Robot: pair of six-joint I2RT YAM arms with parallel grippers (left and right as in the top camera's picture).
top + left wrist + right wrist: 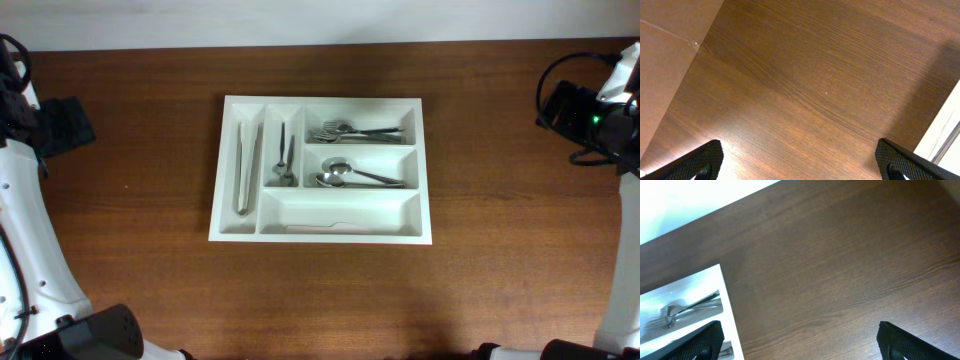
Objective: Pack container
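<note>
Container [340,208] sits about mid-worktop [500,270], flat, open side up. From overhead its long axis runs left to right, near parallel to the worktop's far edge, with a slight skew. The end with the two narrow slots points toward the left arm's side, and the three long compartments reach toward the right arm's side. The narrow slots run across the long axis and the long compartments run along it. The outer narrow slot holds tongs [246,160] lying lengthwise in it. The next slot holds a few small pieces of cutlery [285,158]; type not clear. The far long compartment holds forks [352,131], the middle one spoons [345,175], bowls toward the slots. The near compartment shows a pale flat piece [330,227] along its front wall; cannot identify it. Left end effector [800,162] has its fingers spread wide, nothing between them, bare wood below. Right end effector [800,342] is likewise wide open and holds nothing; the container's fork corner is visible just beside its one finger. Both arms are well apart from the container, out at the worktop's sides.
</note>
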